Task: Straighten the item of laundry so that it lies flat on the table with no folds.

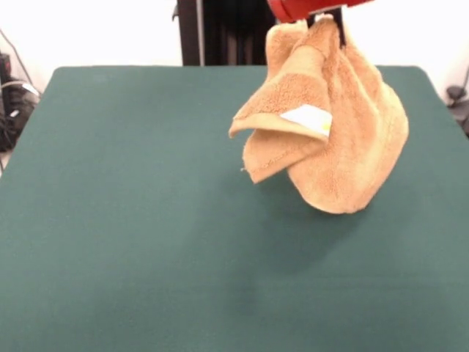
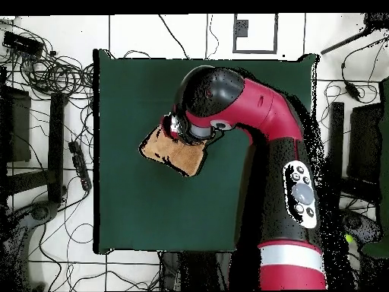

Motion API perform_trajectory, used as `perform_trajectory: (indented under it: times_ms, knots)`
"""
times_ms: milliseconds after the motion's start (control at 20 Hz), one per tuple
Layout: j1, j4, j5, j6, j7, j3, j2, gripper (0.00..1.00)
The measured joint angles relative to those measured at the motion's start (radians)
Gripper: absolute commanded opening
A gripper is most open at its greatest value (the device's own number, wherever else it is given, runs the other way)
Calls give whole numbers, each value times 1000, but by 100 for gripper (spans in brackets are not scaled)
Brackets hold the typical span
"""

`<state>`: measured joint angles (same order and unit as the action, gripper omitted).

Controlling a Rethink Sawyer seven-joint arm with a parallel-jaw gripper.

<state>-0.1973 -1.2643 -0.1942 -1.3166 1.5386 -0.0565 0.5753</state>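
Note:
The golden-orange towel (image 1: 344,139) hangs bunched and folded in the air above the dark green table (image 1: 132,220), right of centre in the front view. Its small white label (image 1: 308,117) shows on a folded flap. My gripper (image 1: 326,22) is at the top edge, shut on the towel's upper end. The towel's lowest part hangs clear of the table. In the overhead view the towel (image 2: 171,152) shows under the red arm's head (image 2: 209,99), and the gripper itself is partly visible there.
The red and black arm (image 2: 281,152) reaches across the table's right side in the overhead view. Cables and equipment (image 2: 45,114) lie on the floor beyond the table's left edge. The black pedestal (image 1: 220,33) stands behind the table.

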Motion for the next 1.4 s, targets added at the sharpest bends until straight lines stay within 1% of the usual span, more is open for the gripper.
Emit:
perform_trajectory:
  times_ms: [50, 150, 400, 650, 700, 900, 1100, 1400]
  knots:
    - [-1, -27, -15, 36, 0, 0, 18, 0]
    - [-2, -46, -24, 63, 0, 0, 30, 0]
    - [-6, -146, -48, 235, 0, 0, 74, 0]
    - [-22, -212, -49, 373, 0, -2, 82, 0]
    - [-37, -241, -49, 430, 0, -5, 82, 0]
    - [-69, -291, -48, 519, 0, -9, 78, 0]
    - [-96, -314, -43, 549, 0, -9, 53, 0]
    - [-100, -312, -27, 549, 0, -10, -9, 0]
